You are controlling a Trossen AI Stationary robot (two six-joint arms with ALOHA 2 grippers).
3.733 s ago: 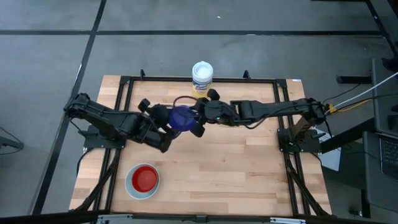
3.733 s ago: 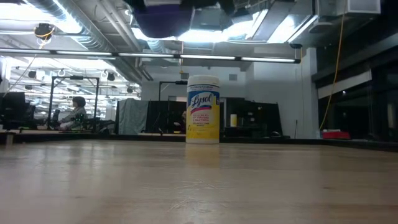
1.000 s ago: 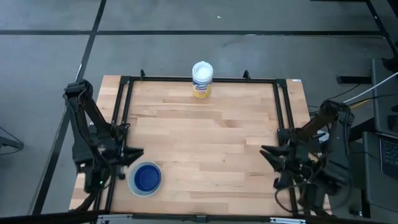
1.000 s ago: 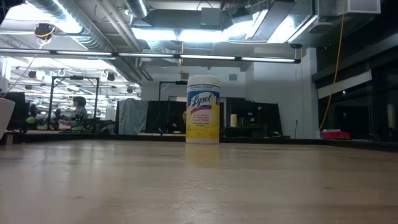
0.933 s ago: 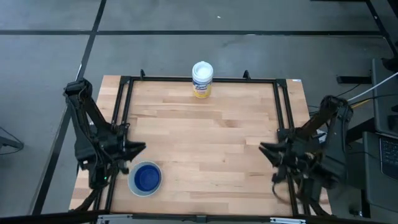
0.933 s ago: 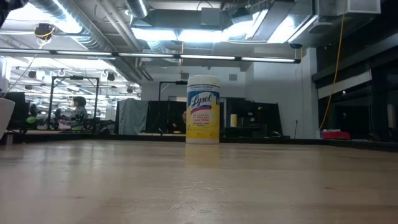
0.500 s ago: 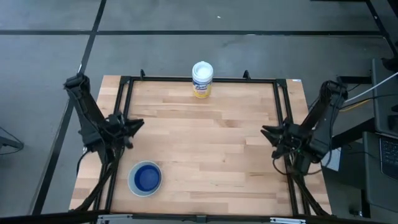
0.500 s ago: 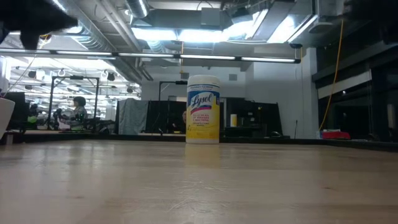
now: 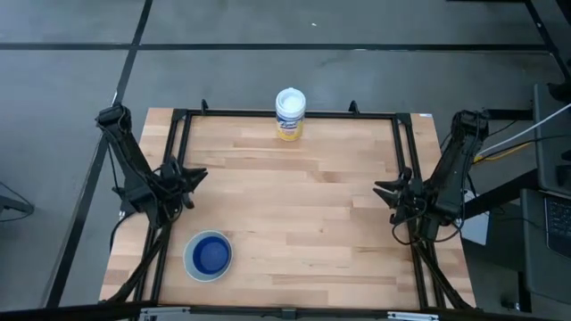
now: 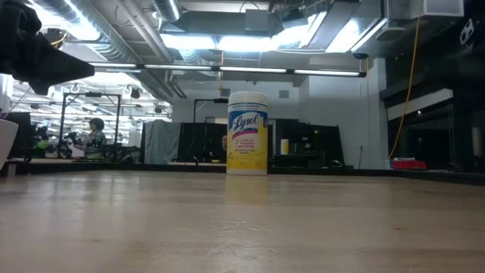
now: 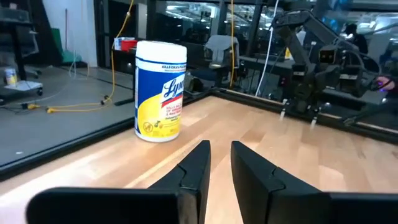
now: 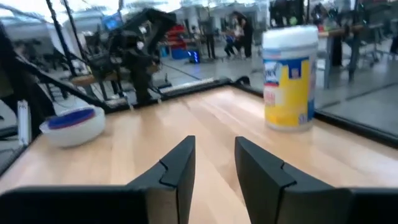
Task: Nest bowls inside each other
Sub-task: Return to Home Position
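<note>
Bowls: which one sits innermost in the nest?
The dark blue bowl: its blue inside shows from above, ringed by the white bowl that forms the outer wall. Other colours are hidden between them.

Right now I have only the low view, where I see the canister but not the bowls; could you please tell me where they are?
Observer: The bowl stack sits near the corner of the table on the left arm's side, far from the canister.
Operator: Which bowl is on top?
Observer: The dark blue bowl.
Operator: And the claws, please?
Observer: The left claw and right claw are at the table's opposite side edges, both open and empty.
</note>
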